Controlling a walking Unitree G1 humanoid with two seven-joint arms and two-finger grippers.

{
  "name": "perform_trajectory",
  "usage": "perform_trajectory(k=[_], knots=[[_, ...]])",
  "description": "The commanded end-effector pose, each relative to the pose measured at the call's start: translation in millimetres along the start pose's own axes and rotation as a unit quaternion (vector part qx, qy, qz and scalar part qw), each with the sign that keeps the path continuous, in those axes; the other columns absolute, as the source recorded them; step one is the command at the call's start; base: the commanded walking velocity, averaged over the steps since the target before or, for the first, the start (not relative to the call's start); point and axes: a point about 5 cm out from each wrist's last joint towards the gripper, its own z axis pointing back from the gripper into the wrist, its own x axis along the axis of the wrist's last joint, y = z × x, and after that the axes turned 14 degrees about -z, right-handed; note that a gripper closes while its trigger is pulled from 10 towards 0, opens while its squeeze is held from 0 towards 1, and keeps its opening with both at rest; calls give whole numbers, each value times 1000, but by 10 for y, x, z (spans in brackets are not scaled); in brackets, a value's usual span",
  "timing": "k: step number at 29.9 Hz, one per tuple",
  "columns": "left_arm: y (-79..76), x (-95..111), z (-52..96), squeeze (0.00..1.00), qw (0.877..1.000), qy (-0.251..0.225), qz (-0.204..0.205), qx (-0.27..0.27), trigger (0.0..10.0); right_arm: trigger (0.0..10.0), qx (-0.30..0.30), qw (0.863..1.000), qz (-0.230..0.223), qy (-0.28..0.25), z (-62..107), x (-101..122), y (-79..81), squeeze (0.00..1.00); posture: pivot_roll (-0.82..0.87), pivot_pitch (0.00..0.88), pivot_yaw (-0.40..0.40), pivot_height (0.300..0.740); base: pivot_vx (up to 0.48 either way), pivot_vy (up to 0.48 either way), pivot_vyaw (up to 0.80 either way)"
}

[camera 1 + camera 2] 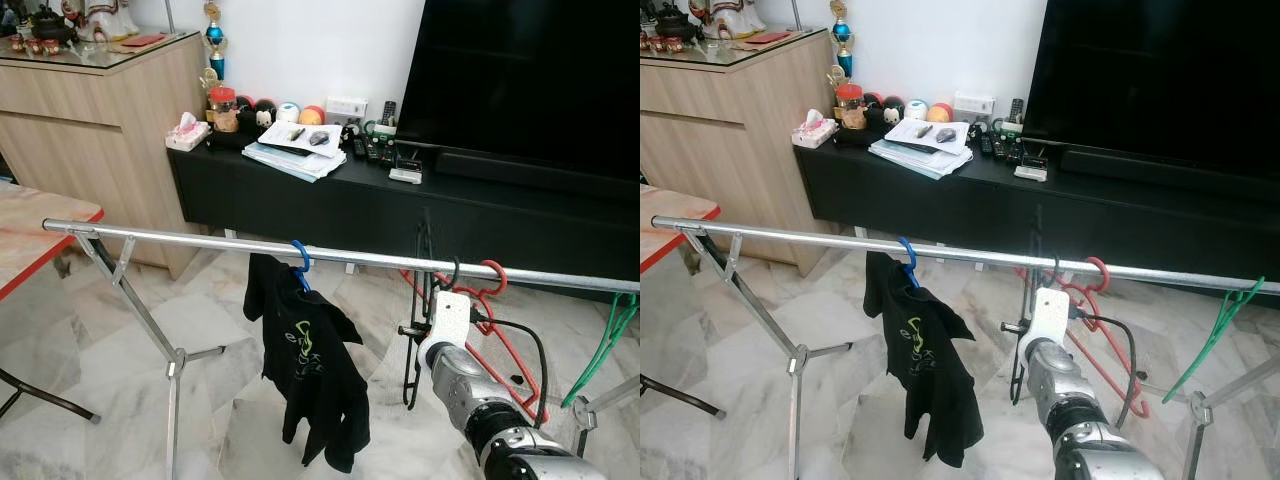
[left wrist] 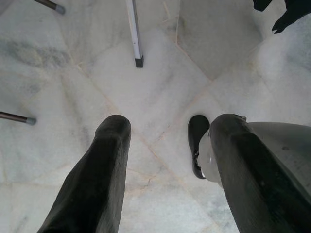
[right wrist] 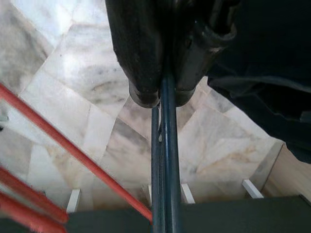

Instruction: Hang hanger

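Before us the rail (image 1: 330, 255) runs left to right. On it we see a shirt (image 1: 305, 365) hanging left of centre, two hangers (image 1: 470, 300) further right, and another hanger (image 1: 605, 340) far right. Behind stands a cabinet (image 1: 330, 205).

Place: home living room.
Evidence, 1 o'clock: large television (image 1: 530, 80) on low black media cabinet (image 1: 400, 205).
Evidence, 10 o'clock: wooden sideboard (image 1: 90, 130).
Floor: marble tiles (image 1: 120, 390).
Centre: clothes rail (image 1: 200, 240).
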Motion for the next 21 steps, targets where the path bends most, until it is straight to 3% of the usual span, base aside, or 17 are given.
perform_trajectory(k=[1, 13, 21], knots=[[21, -44, 14, 0, 1000, 7, -6, 0, 10000, 10000, 1, 1000, -4, -2, -3, 74, 32, 0, 135, 31, -23, 740, 0, 0, 0], [22, -67, 20, 0, 1000, 13, -7, -3, 10000, 10000, 11, 1000, -8, -1, -5, 151, 62, 0, 160, 40, -21, 740, 0, 0, 0], [16, -99, 32, 0, 1000, 18, -7, -7, 10000, 10000, -9, 1000, -15, 12, -2, 115, -31, 0, 173, 41, -21, 740, 0, 0, 0]])
